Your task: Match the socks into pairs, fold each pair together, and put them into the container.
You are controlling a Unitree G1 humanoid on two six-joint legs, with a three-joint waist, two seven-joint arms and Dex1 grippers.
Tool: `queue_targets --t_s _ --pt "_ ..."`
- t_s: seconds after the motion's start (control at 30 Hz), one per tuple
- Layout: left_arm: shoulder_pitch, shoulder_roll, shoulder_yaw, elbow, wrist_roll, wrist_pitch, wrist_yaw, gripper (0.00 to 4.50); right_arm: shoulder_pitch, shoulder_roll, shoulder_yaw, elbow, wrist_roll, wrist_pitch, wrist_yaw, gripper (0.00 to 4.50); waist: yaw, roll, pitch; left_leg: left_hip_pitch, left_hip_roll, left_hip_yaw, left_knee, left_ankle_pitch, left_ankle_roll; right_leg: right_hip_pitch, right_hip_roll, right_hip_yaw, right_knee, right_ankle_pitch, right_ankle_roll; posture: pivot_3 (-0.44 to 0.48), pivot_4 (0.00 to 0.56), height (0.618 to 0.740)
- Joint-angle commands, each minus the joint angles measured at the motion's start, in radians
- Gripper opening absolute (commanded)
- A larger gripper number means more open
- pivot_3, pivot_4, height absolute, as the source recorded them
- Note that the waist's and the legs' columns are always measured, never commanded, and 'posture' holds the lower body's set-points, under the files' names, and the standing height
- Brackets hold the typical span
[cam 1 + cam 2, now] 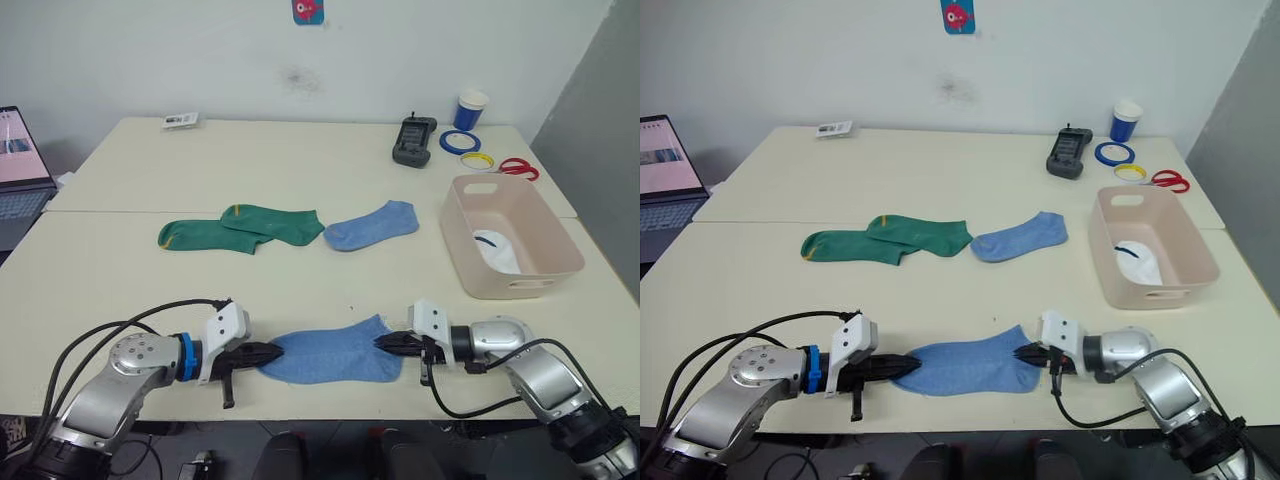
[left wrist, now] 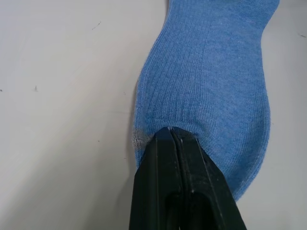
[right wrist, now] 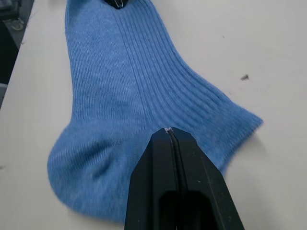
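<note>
Jaws of both grippers closed, on top of near blue sock (image 1: 335,355): L gripper (image 1: 274,352) resting on toe end, R gripper (image 1: 383,342) resting on cuff end, fingers pressed tight together in both wrist views. Sock flat on table (image 1: 300,160), close to front edge, lying betw. the two grippers, lengthwise L to R. Second blue sock (image 1: 372,225) farther back, mid-table, lying flat, angled, toe end just beside green socks (image 1: 240,228). Green pair overlapping each other, yellow trim showing at L end and at top of upper one, to L of second blue sock. Pink tub (image 1: 560,240) on R side of table, well apart from grippers; white socks (image 1: 497,250) w/ dark mark inside it, at bottom. Behind tub, near back R corner: red scissors (image 1: 518,167), yellow tape ring (image 1: 477,160), blue tape ring (image 1: 460,141), blue cup (image 1: 470,109), black handheld device (image 1: 414,139). Small card (image 1: 180,121) at back L of table. Laptop (image 1: 22,165) open, off L edge, screen lit. Sticker (image 1: 308,11) on wall above table.
</note>
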Motion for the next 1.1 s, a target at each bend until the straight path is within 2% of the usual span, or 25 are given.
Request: queue_targets --t_s 0.03,0.13,0.23,0.43,0.77,0.87,1.0,1.1 --pt "0.017 0.023 0.029 0.017 0.007 -0.002 -0.018 0.0 0.028 -0.021 -0.064 -0.07 0.053 0.024 0.023 0.02 -0.001 0.0 0.0 0.0 0.0 0.0 0.0 0.0 0.0 0.0 0.0 0.0 0.001 0.0 0.0 0.0 0.15 0.74" --pt "0.031 0.025 0.062 -0.072 -0.081 0.02 -0.071 0.0 0.028 -0.025 -0.076 -0.174 0.116 0.046 0.066 0.02 -0.007 0.0 0.0 0.001 0.0 0.0 0.0 0.0 0.0 -0.001 0.0 0.001 0.004 0.0 0.0 0.0 0.15 0.74" --pt "0.047 0.033 0.06 -0.111 -0.094 0.017 -0.102 0.0 0.018 -0.013 -0.051 -0.213 0.115 0.064 0.074 0.02 -0.004 0.0 0.0 0.001 0.001 -0.001 0.001 0.0 -0.001 -0.002 0.0 0.0 0.005 -0.001 -0.002 0.0 0.15 0.74" --pt "0.064 0.064 0.009 -0.067 0.029 -0.066 -0.113 0.0 0.012 -0.016 0.045 -0.135 -0.009 0.024 0.079 0.02 -0.001 0.0 0.0 0.001 0.0 -0.001 0.001 0.0 -0.001 -0.002 0.001 0.0 0.005 -0.001 -0.002 0.0 0.15 0.74" --pt "0.08 0.081 0.017 0.002 0.081 -0.132 -0.114 0.0 0.086 -0.094 -0.017 -0.124 0.01 -0.028 0.121 0.02 -0.001 0.0 0.0 0.001 0.0 0.0 0.001 0.0 -0.001 -0.001 0.002 0.0 0.005 -0.001 -0.002 0.0 0.15 0.74" --pt "0.101 0.06 0.035 -0.017 0.033 -0.114 -0.107 0.0 0.104 -0.078 -0.056 -0.172 0.069 0.021 0.104 0.02 -0.002 0.0 0.0 0.002 0.001 0.0 0.001 0.0 -0.001 -0.001 0.003 0.0 0.006 -0.001 -0.002 0.0 0.15 0.74" --pt "0.119 0.021 0.138 -0.113 -0.141 0.039 -0.053 0.0 0.126 -0.073 -0.166 -0.286 0.179 0.142 0.037 0.02 -0.002 0.0 0.0 0.002 0.002 -0.001 0.001 0.0 -0.001 -0.002 0.002 0.0 0.006 -0.001 -0.002 0.0 0.15 0.74" --pt "0.116 0.014 0.216 -0.133 -0.198 0.115 -0.003 0.0 0.148 -0.067 -0.242 -0.344 0.227 0.21 -0.029 0.02 0.0 -0.001 0.0 0.001 0.005 -0.002 0.002 0.001 -0.001 -0.001 0.001 -0.001 0.006 -0.001 -0.002 0.0 0.15 0.74"
